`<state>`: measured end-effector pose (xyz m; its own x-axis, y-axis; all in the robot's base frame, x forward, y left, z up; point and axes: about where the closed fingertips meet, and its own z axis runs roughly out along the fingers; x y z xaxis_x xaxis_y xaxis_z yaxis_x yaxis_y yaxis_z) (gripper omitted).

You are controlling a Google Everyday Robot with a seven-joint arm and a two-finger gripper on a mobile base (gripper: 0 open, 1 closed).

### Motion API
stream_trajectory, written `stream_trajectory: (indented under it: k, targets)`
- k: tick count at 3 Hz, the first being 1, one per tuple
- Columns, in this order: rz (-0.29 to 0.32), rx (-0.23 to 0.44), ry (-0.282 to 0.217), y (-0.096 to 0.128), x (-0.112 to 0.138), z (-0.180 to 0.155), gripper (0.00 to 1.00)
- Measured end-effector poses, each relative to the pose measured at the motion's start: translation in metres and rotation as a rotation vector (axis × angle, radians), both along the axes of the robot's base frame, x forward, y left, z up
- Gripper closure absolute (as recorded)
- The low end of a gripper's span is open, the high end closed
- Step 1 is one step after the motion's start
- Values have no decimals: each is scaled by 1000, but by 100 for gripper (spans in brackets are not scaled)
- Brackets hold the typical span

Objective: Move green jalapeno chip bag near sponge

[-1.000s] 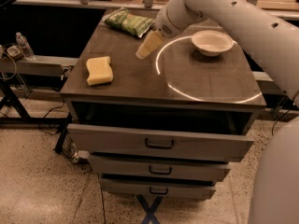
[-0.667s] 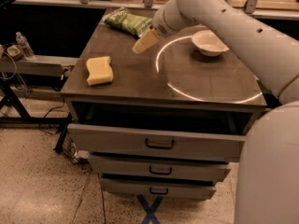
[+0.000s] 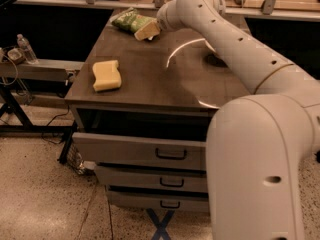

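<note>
The green jalapeno chip bag [image 3: 129,21] lies at the far left corner of the dark tabletop [image 3: 150,74]. My gripper [image 3: 146,32] is at the end of the white arm, right at the bag's near right end, just above the table. The pale yellow sponge [image 3: 106,75] lies near the table's front left edge, well apart from the bag and the gripper.
My white arm [image 3: 240,59] crosses the right half of the table and hides what is behind it. A bright ring of light [image 3: 172,59] marks the tabletop. Drawers [image 3: 170,154] sit below the top. A water bottle [image 3: 26,49] stands on a bench at left.
My gripper has moved toward the far left of the table, up to the chip bag. The arm now covers the white bowl. The bag and the sponge have not moved.
</note>
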<state>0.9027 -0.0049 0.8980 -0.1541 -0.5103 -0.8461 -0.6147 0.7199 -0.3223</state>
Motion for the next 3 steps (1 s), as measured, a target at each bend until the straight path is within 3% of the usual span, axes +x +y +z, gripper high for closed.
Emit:
stream_trajectory:
  k: [1,3]
  targets:
    - [-92,28,-6,-5,34,-4,0]
    - [-158,89,125,12,50,-28,0]
